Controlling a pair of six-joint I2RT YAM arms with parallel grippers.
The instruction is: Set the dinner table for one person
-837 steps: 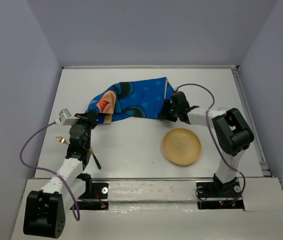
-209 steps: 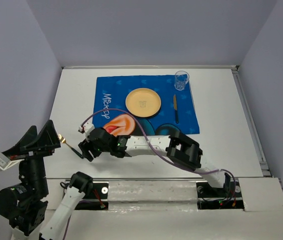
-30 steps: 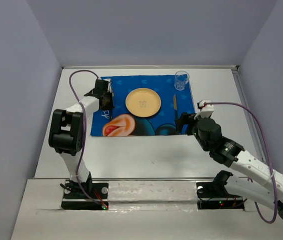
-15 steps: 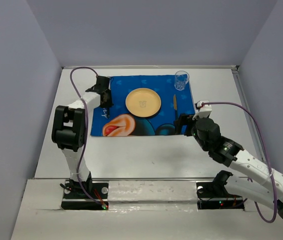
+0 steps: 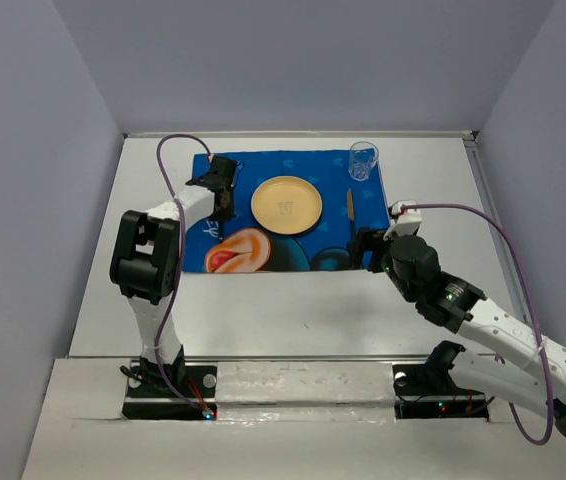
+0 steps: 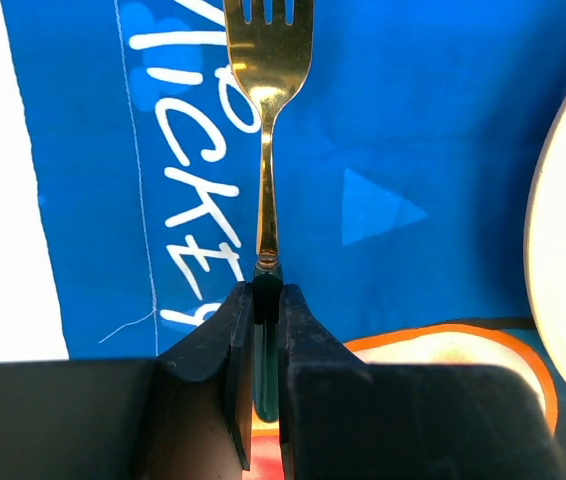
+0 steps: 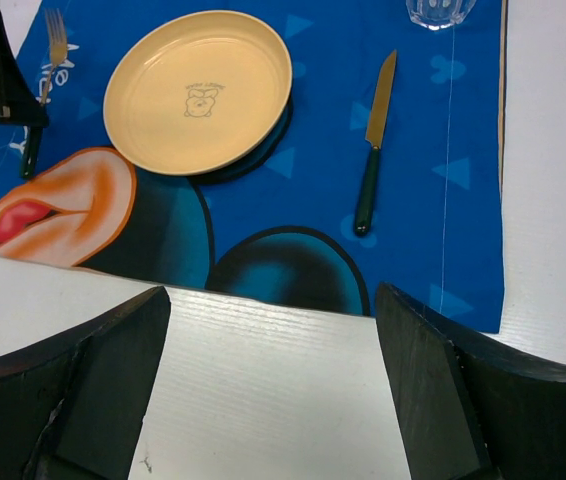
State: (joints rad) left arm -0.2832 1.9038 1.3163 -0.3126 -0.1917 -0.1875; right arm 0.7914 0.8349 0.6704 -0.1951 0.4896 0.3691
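My left gripper point(image 6: 267, 300) is shut on the green handle of a gold fork point(image 6: 267, 150). The fork points away over the left part of the blue Mickey mat point(image 6: 413, 120), left of the yellow plate point(image 5: 286, 203). From above, this gripper point(image 5: 222, 195) sits by the mat's left edge. My right gripper point(image 7: 273, 340) stands open with nothing in it over the white dinner table point(image 7: 263, 400), just short of the mat's near edge. A knife point(image 7: 373, 150) lies on the mat right of the plate point(image 7: 198, 90). The fork point(image 7: 53, 40) shows at the far left of the right wrist view.
A clear glass point(image 5: 363, 160) stands on the mat's point(image 5: 303, 165) far right corner, beyond the knife point(image 5: 351, 212). Bare white dinner table point(image 5: 263, 310) lies between the mat and the arm bases. Grey walls close in three sides. My right gripper point(image 5: 368, 250) is near the mat's right front corner.
My left gripper with the fork has shifted slightly right over the mat, toward the plate. The right arm has moved up.
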